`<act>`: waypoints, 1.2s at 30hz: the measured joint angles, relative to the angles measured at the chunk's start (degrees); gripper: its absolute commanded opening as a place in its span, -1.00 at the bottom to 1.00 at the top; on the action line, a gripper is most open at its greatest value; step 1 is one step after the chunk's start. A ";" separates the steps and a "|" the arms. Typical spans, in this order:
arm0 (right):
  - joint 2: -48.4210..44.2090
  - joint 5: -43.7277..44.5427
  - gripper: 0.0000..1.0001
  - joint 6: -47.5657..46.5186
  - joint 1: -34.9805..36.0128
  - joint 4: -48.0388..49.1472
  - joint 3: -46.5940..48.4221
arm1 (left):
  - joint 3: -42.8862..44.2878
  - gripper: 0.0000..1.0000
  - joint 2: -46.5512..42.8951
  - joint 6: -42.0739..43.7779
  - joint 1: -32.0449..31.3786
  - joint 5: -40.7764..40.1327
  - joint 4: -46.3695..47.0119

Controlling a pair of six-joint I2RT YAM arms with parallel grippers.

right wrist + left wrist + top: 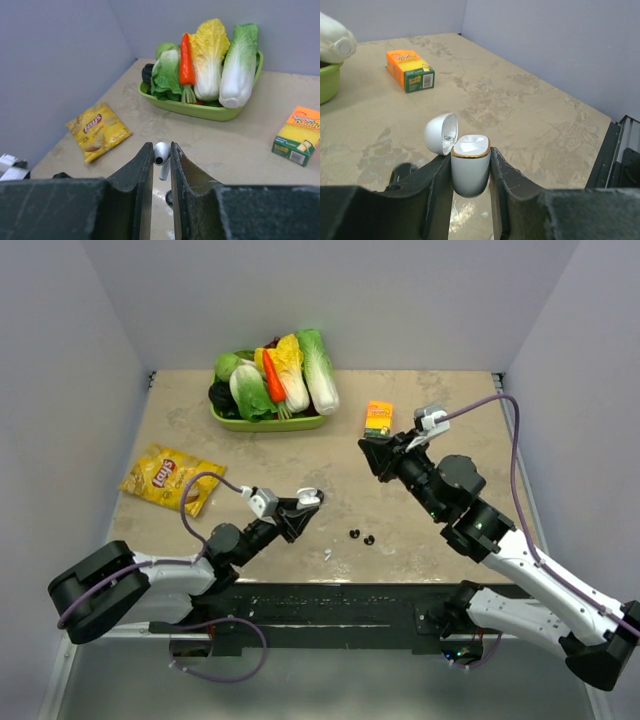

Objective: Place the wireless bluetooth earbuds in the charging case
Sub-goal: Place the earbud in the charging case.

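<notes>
With my left jaws clamped on the open case [470, 172] and my right jaws pinching a white earbud [161, 153], I should lower it stem-first, squarely over a socket.

You can read one brand only: the red "Lay's" logo on the yellow chip bag [100, 131], which lies near the left edge of the tabletop [300, 455]. The lettering on the orange-and-green box [298, 135] is too small for you to read.
</notes>
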 measured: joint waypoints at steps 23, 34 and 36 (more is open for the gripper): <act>-3.39 -12.17 -1.00 -0.66 1.22 15.06 -1.16 | 25.83 -1.00 15.91 8.52 -0.33 12.92 0.28; -4.39 -17.03 -1.00 -0.98 1.22 19.71 -3.50 | 30.18 -1.00 15.91 8.57 -0.33 15.76 0.63; -4.72 -17.68 -1.00 -0.96 1.22 20.94 -4.46 | 30.53 -1.00 15.91 8.83 -0.33 15.93 0.61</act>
